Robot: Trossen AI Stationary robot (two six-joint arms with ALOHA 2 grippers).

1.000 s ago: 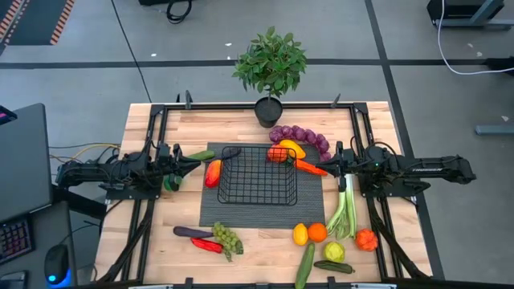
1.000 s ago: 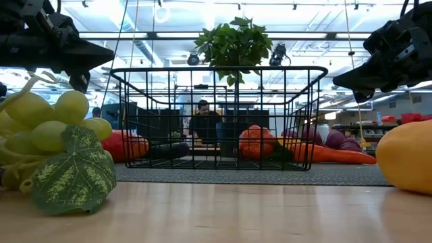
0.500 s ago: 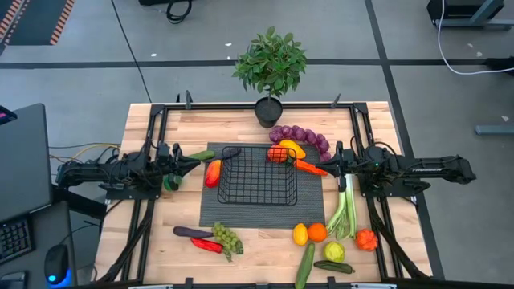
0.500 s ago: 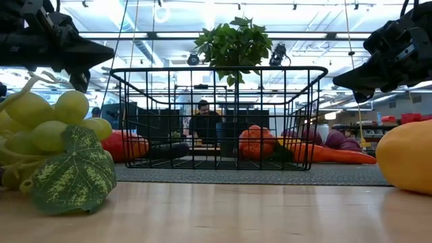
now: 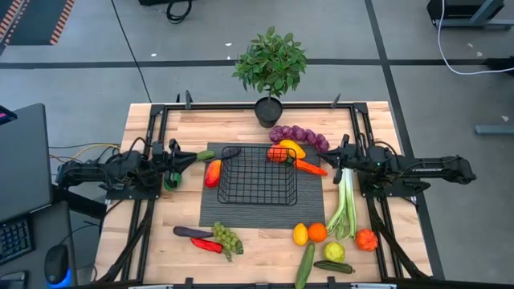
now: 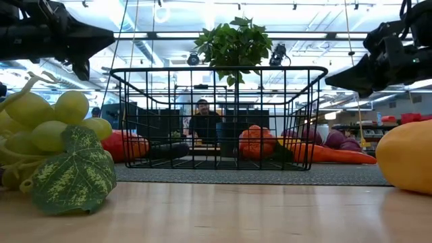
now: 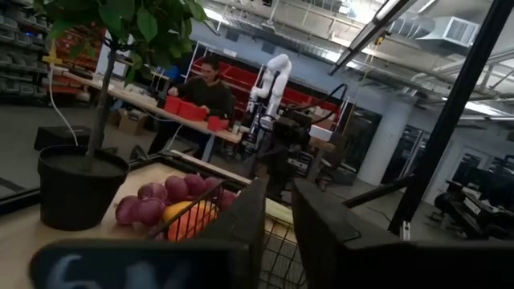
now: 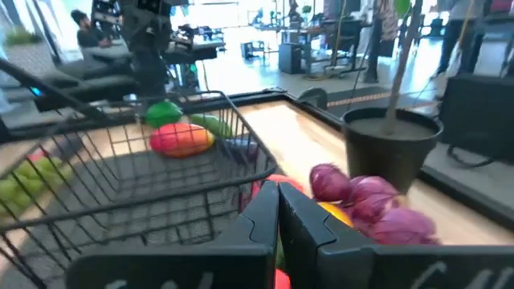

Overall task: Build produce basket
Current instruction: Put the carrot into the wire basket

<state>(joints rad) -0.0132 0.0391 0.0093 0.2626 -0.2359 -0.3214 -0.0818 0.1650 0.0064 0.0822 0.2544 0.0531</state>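
- The basket (image 5: 258,174) sits on a dark ribbed mat (image 5: 262,212) in the middle of the worktop (image 5: 241,124), with a tomato just outside its far right corner
- A yellow pepper (image 5: 291,148) and a carrot (image 5: 310,168) lie at the basket's far right edge, red onions (image 5: 301,136) just behind them
- A mango (image 5: 213,172) lies against the basket's left side
- The left pincer (image 5: 189,156) hangs left of the basket, its fingers slightly spread with nothing between them
- The right pincer (image 5: 332,160) hangs right of the basket beside the carrot, fingers pressed together and holding nothing
- A leek (image 5: 345,207) stretches along the right side of the mat
- Green grapes (image 5: 227,238), an eggplant (image 5: 192,232), a lemon (image 5: 299,234) and cucumbers (image 5: 306,262) lie along the near edge
- A potted plant (image 5: 270,72) stands at the far edge
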